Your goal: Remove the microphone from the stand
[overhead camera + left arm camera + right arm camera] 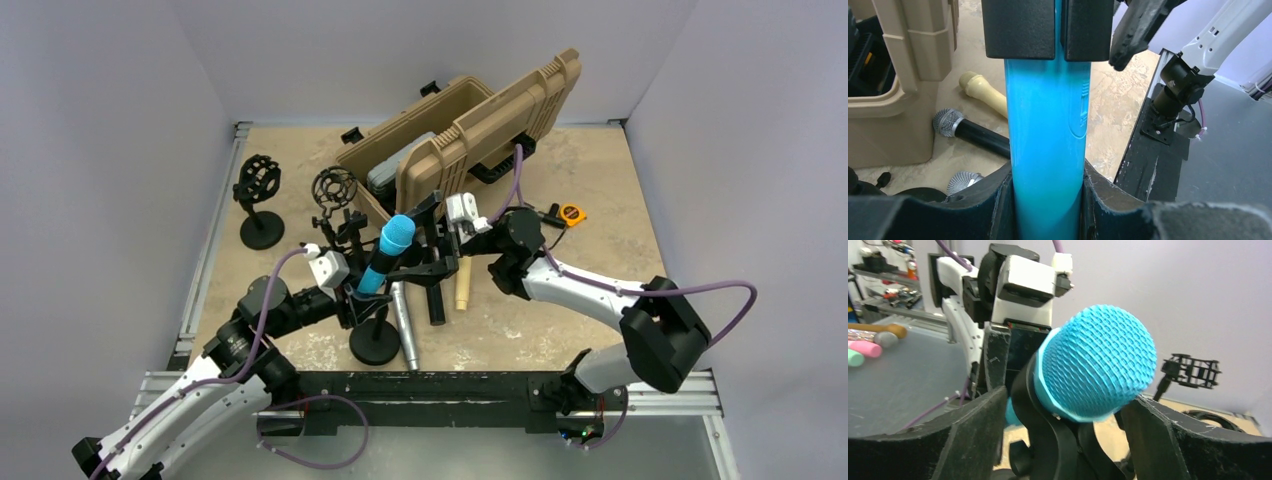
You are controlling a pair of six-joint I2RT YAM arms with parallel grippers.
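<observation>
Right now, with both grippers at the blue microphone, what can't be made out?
- Left wrist: head of the blue microphone, hidden beyond the stand clip and the top edge.
- Top external: how the clip holds it, covered by the left gripper and right gripper.
- Top external: most contents of the case, behind its raised lid.

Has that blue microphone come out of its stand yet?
No, the blue microphone sits seated in the black stand clip, with only its mesh head poking out above it.
</observation>
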